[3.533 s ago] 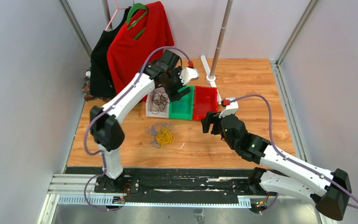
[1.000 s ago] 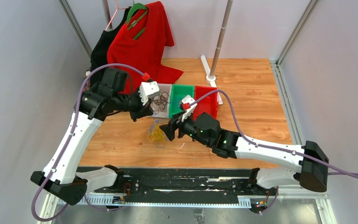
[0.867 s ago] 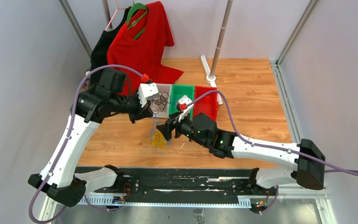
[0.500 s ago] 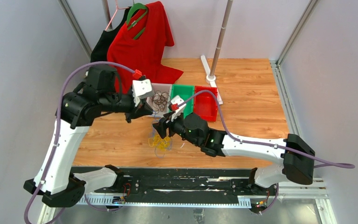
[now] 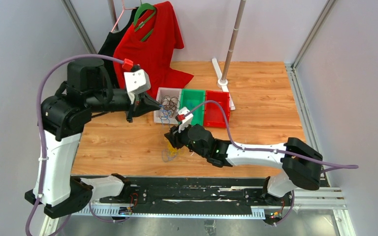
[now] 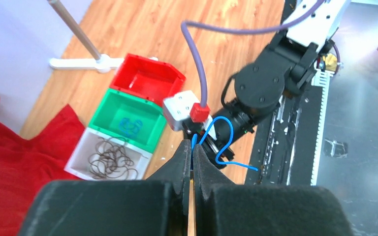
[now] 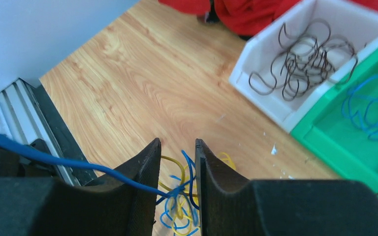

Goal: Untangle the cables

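A tangle of yellow and blue cables (image 7: 184, 206) hangs above the wooden table, seen small in the top view (image 5: 169, 153). My right gripper (image 7: 177, 142) reaches sideways around it, jaws a narrow gap apart with the tangle between the fingers. One blue cable (image 7: 54, 157) runs slack from the tangle up to my left gripper (image 6: 192, 145), which is raised above the table (image 5: 152, 104) and shut on that blue cable (image 6: 225, 142). Dark brown cables (image 7: 300, 64) lie in a white bin. Another blue cable (image 7: 369, 105) lies in a green bin.
White bin (image 5: 159, 116), green bin (image 5: 191, 118) and red bin (image 5: 217, 108) stand in a row behind the tangle. A red shirt (image 5: 150, 44) and a black garment hang at the back left. A pole stand (image 5: 229, 54) rises at the back. A black rail (image 5: 192, 189) lines the near edge.
My left gripper has lifted and pulled back left with the blue cable, leaving it slack. My right gripper has moved left to the tangle and its jaws have narrowed.
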Controlling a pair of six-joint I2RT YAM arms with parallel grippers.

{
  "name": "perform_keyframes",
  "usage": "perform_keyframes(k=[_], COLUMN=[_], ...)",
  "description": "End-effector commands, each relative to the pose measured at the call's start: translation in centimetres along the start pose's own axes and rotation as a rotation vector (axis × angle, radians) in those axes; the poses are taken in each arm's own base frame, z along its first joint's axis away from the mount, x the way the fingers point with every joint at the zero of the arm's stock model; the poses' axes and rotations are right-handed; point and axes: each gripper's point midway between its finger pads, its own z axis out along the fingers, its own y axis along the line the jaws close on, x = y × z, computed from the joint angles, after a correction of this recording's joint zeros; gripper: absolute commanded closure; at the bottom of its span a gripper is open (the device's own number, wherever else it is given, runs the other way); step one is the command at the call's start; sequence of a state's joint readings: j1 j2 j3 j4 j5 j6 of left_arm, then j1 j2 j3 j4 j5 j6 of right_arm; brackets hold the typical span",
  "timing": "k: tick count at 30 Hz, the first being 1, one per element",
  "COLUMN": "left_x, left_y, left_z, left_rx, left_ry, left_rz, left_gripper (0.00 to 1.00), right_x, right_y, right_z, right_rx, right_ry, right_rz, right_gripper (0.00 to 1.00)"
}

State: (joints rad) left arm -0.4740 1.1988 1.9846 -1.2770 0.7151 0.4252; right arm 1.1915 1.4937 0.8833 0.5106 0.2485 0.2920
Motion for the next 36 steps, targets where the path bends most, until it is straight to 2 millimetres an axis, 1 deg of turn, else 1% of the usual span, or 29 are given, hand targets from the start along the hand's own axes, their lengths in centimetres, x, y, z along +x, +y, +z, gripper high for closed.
perform_keyframes(k=[1,4,6,8,10,14,17,19,21,24,26,28,29,33,34,35,36], left_x=[-3.4,-5.3,-6.8,-7.9,-8.9,-11.1,-12.9,-14.2,-15.1,-16.6,-18.2,-20.1,-20.8,-24.3,-24.7,-24.6,-24.3], left_y=[0.6,1.5,1.9,2.1,2.4,3.5,4.1,4.5,4.7,5.6,6.8,7.6,8.1,8.9,8.8,8.7,8.5], left_z=[-1.2,-2.0,-2.7,-3.1,-3.6,-4.7,-5.7,-6.4,-7.1,-8.5,-10.3,-12.4,-13.3,-17.7,-18.0,-17.6,-16.7], left_rx=[-0.045,-0.103,-0.133,-0.149,-0.171,-0.245,-0.307,-0.353,-0.384,-0.472,-0.582,-0.7,-0.752,-0.94,-0.95,-0.925,-0.881], left_ry=[-0.071,-0.102,-0.135,-0.159,-0.181,-0.228,-0.291,-0.336,-0.37,-0.413,-0.466,-0.532,-0.56,-0.702,-0.717,-0.709,-0.684], left_rz=[0.058,0.114,0.148,0.172,0.198,0.274,0.311,0.328,0.352,0.387,0.418,0.462,0.48,0.535,0.539,0.54,0.544], left_gripper=[0.99,0.99,0.99,1.0,1.0,1.0,1.0,1.0,1.0,1.0,0.99,1.0,1.0,1.0,1.0,1.0,0.99], right_x=[3.6,5.8,7.2,8.8,9.9,11.7,12.2,12.5,12.8,13.2,13.6,13.9,14.2,14.4,14.4,14.2,14.0], right_y=[-1.0,-1.8,-2.3,-2.8,-3.3,-4.1,-4.4,-4.5,-4.7,-5.0,-5.2,-5.4,-5.6,-6.1,-6.2,-6.1,-6.0], right_z=[0.0,-0.4,-0.7,-1.2,-1.6,-2.3,-2.6,-2.7,-2.8,-2.9,-3.0,-3.1,-3.2,-3.4,-3.4,-3.4,-3.4], right_rx=[0.041,0.062,0.078,0.091,0.103,0.129,0.143,0.145,0.157,0.177,0.191,0.204,0.216,0.249,0.25,0.248,0.243], right_ry=[0.038,0.067,0.086,0.11,0.124,0.143,0.147,0.153,0.16,0.173,0.181,0.185,0.191,0.19,0.19,0.188,0.186], right_rz=[0.068,0.095,0.109,0.128,0.144,0.165,0.188,0.193,0.2,0.208,0.22,0.236,0.24,0.25,0.249,0.247,0.244], right_gripper=[0.68,0.68,0.67,0.67,0.67,0.61,0.57,0.57,0.61,0.72,0.79,0.93,0.99,0.99,1.0,1.0,0.99])
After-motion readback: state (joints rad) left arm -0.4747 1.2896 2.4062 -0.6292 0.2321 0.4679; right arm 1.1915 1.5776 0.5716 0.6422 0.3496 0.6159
